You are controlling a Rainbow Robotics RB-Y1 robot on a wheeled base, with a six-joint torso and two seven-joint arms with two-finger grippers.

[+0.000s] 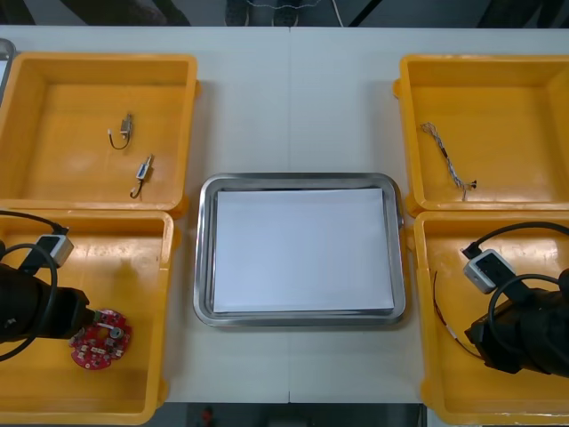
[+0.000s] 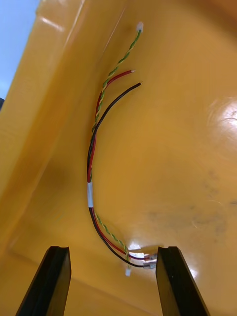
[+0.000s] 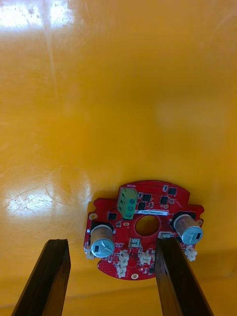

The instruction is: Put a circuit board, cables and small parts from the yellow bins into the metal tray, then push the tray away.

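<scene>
Left tool (image 3: 112, 279) apart over circuit board (image 3: 143, 227) in near-left bin (image 1: 133, 267); board off-centre, finger may land on it. Right tool (image 2: 112, 281) apart at cable (image 2: 91, 163) end; thin wires may slip.

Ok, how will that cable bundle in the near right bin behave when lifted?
Probably floppy: the cable bundle is thin wires in a loose curve, so gripped at the end by the open right gripper, the rest would likely dangle. Being so thin, it is likely light.
</scene>
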